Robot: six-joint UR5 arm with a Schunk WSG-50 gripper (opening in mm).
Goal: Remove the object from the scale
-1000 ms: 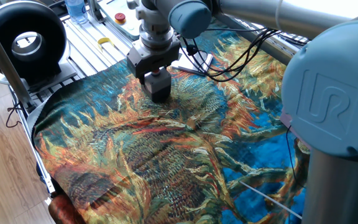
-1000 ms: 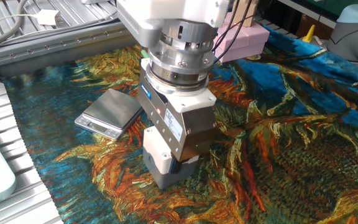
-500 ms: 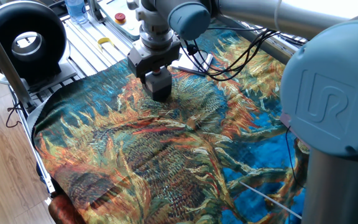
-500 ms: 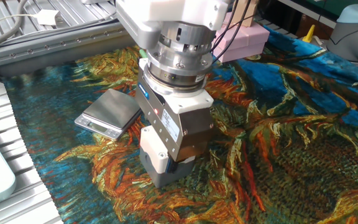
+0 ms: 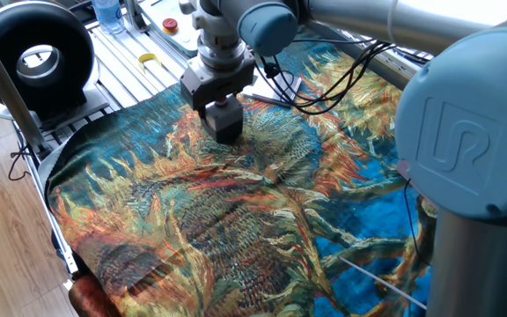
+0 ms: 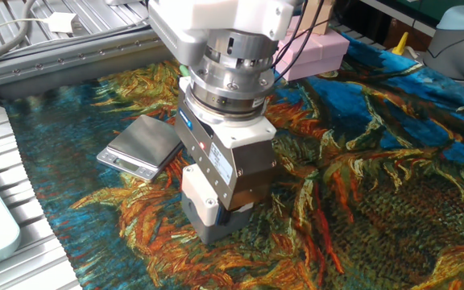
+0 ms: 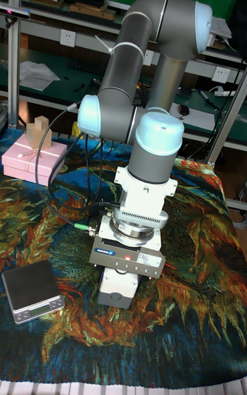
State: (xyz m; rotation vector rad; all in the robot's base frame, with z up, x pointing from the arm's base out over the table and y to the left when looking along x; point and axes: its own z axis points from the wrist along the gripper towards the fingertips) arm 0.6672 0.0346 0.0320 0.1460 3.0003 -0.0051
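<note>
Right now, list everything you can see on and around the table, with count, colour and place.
grey box: one, grey, on the cloth between the gripper's fingers
scale: one, silver top, bare, on the cloth beside the gripper
pink gift box: one, pale pink, far edge of the cloth
patterned cloth: one, blue and orange, covers the table
black ring-shaped device: one, off the cloth's corner
gripper: one, grey and white, shut on the grey box

The fingers (image 5: 220, 107) grip the grey box (image 5: 225, 124) on the patterned cloth (image 5: 236, 220).
</note>
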